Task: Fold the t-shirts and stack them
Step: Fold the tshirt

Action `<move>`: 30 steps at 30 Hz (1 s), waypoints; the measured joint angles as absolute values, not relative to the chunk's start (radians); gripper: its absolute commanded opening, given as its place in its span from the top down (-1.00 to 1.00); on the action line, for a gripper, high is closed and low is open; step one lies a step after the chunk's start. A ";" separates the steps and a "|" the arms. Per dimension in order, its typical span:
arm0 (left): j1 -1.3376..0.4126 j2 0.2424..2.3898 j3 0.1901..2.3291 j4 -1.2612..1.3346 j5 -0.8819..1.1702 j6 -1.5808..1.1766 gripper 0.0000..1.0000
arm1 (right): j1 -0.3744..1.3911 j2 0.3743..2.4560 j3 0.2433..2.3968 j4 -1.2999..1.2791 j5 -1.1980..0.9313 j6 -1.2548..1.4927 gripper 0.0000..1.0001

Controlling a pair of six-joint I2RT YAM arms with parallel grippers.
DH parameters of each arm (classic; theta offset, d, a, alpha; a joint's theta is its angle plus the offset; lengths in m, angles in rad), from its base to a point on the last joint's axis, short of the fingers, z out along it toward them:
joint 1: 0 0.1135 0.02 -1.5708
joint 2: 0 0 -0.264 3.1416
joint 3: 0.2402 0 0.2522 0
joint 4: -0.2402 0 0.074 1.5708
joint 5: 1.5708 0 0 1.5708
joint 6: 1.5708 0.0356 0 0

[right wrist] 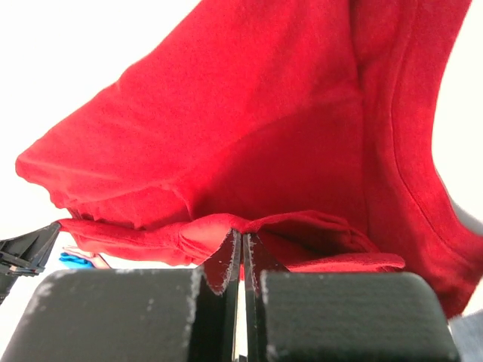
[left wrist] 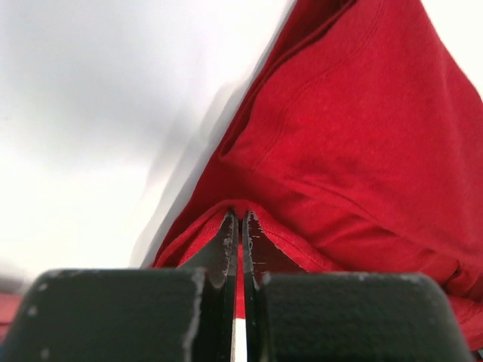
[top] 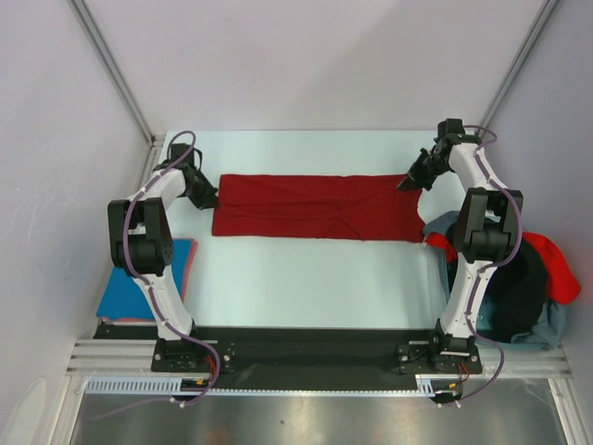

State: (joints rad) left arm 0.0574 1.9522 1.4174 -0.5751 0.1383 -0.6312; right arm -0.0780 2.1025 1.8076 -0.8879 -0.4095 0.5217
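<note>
A dark red t-shirt (top: 315, 206) lies across the far half of the white table (top: 306, 278), folded lengthwise into a long band with a diagonal crease toward its right end. The left gripper (top: 208, 197) is at the band's left end, and the left wrist view shows its jaws pressed together with a fold of the red cloth pinched at the tips. The right gripper (top: 410, 182) is at the band's right end, clamped in the same way on a bunched edge of the cloth. Nearer than the band's left end lies a flat blue t-shirt (top: 116, 301), partly covered by the left arm. Nearer than its right end is a loose heap: a black t-shirt (top: 519, 283), with a brighter red t-shirt (top: 561, 269) against it and a pale grey-blue t-shirt (top: 554, 326) showing at the heap's near edge. The right arm stands in front of this heap and hides part of it.
</note>
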 measured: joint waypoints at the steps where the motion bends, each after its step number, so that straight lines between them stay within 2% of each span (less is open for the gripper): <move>1: 0.057 1.961 1.427 -0.575 0.138 -0.632 0.99 | -0.078 2.113 1.817 -0.888 -0.412 0.522 1.00; 30: 0.081 2.090 1.580 -0.592 0.147 -0.655 0.99 | -0.087 2.238 1.935 -0.867 -0.461 0.558 1.00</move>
State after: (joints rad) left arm 0.0811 2.0899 1.5799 -0.5922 0.1467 -0.6552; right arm -0.0868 2.2375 1.9347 -0.8673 -0.4610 0.5583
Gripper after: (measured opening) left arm 0.011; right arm 0.011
